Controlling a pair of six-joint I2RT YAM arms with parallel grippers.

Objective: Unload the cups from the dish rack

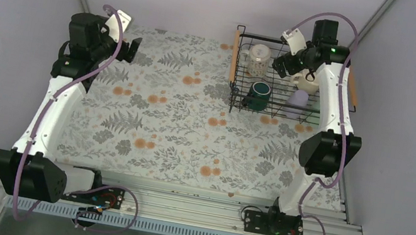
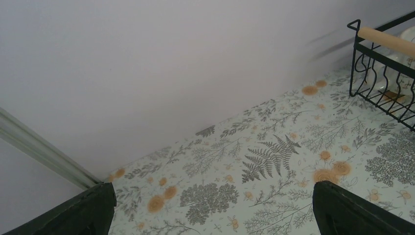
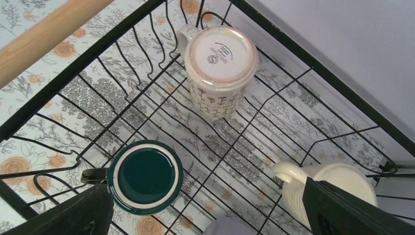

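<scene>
Low in the right wrist view, my right pincer (image 3: 205, 200) stands open over the dish rack (image 3: 44, 41): dark green mug (image 3: 144, 176) lower left, upturned floral mug (image 3: 220, 61) top centre, cream mug (image 3: 342, 174) lower right, lavender tumbler (image 3: 230, 227) bottom edge. Upper left overhead, my left pincer (image 1: 132, 49) hangs open above the worktop (image 1: 178, 125).

Dish rack (image 3: 293, 49): matt black wire w/ smooth light-wood handle (image 3: 44, 36). Floral mug (image 3: 220, 54) at 12 o'clock & dark green mug (image 3: 145, 176) at 7: glossy glazed ceramic. Cream mug (image 3: 342, 181) at 4: ribbed, shiny.
</scene>
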